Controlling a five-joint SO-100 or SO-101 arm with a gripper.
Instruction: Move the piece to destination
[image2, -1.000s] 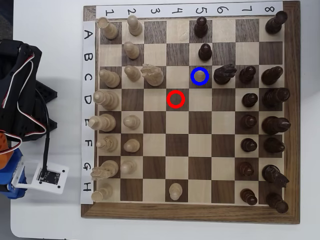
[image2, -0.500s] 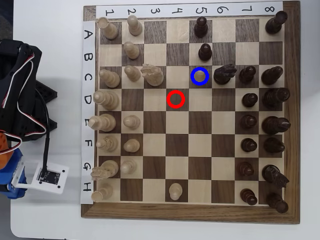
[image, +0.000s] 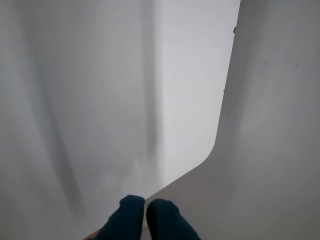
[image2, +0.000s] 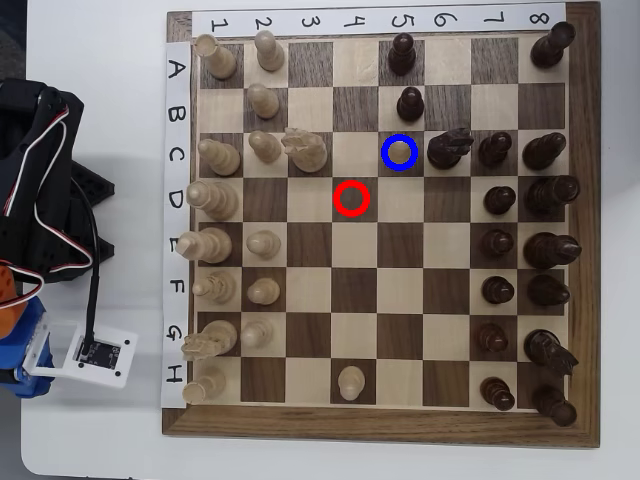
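My gripper (image: 145, 216) shows in the wrist view as two dark blue fingertips pressed together, shut on nothing, over bare white surface. In the overhead view the arm (image2: 40, 170) is folded up left of the chessboard (image2: 380, 432), well away from the pieces. One pale cream pawn (image2: 351, 382) stands alone on row H, column 4. Several more pale pawns (image2: 263, 243) stand in column 2. The blue-ringed dark square (image2: 400, 152) at C5 holds a pale pawn. The red-ringed square (image2: 351, 197) at D4 is empty.
A pale knight (image2: 305, 150) stands at C3. A dark knight (image2: 449, 147) stands right of the blue ring and a dark pawn (image2: 409, 103) just above it. Dark pieces fill the right columns. A white camera module (image2: 95, 352) sits by the board's lower left.
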